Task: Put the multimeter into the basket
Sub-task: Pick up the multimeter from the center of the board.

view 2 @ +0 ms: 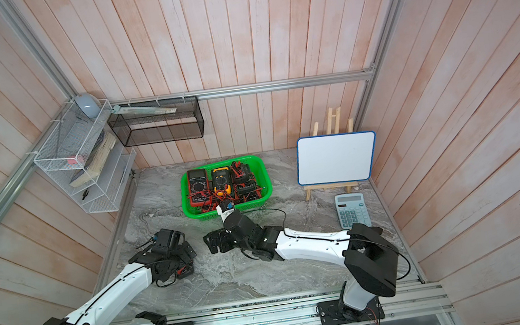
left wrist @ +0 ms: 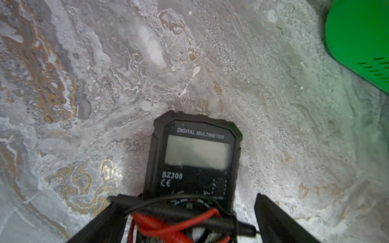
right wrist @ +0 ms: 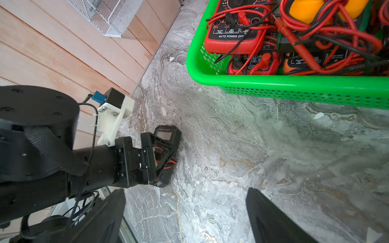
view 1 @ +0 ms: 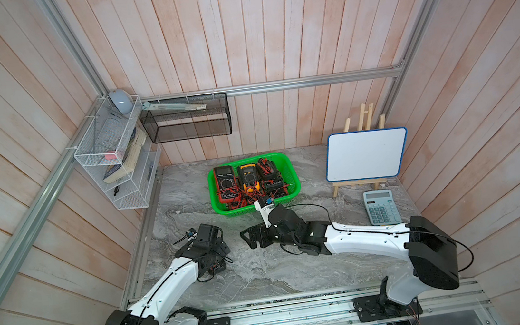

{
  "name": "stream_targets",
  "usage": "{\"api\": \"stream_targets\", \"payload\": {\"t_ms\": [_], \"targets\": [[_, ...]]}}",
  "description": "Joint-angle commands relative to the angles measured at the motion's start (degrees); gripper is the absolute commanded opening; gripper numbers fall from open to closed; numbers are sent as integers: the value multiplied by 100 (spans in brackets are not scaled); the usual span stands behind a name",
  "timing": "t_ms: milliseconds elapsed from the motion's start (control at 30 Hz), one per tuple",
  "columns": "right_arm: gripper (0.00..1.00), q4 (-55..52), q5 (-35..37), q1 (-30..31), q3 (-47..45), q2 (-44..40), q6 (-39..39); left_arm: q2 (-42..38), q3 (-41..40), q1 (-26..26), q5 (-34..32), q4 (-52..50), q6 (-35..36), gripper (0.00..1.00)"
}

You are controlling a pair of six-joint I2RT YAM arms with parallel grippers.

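A black multimeter lies flat on the marble table with red and black leads piled on its dial. My left gripper is open and straddles its lower half, with a gap showing beside one finger. In both top views the left gripper covers most of the multimeter. The green basket stands further back and holds several multimeters with tangled leads. My right gripper is open and empty over bare table, just in front of the basket's near wall; it faces the left gripper.
A whiteboard on a wooden easel stands at the back right, with a calculator in front of it. A white wire rack and a black mesh bin hang on the walls at the back left.
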Motion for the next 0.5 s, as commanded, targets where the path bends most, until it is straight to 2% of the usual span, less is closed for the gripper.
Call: {"api": "stream_targets", "payload": {"t_ms": [0, 233, 333, 467], "targets": [[95, 21, 54, 29, -10, 29, 34, 158, -198, 22, 14, 285, 49, 100], [95, -18, 54, 35, 40, -168, 48, 271, -300, 23, 190, 577, 81, 100], [96, -29, 35, 35, 68, -257, 51, 216, -353, 27, 265, 676, 134, 92], [95, 20, -32, 31, 104, -356, 79, 112, -400, 22, 399, 779, 227, 76]]}}
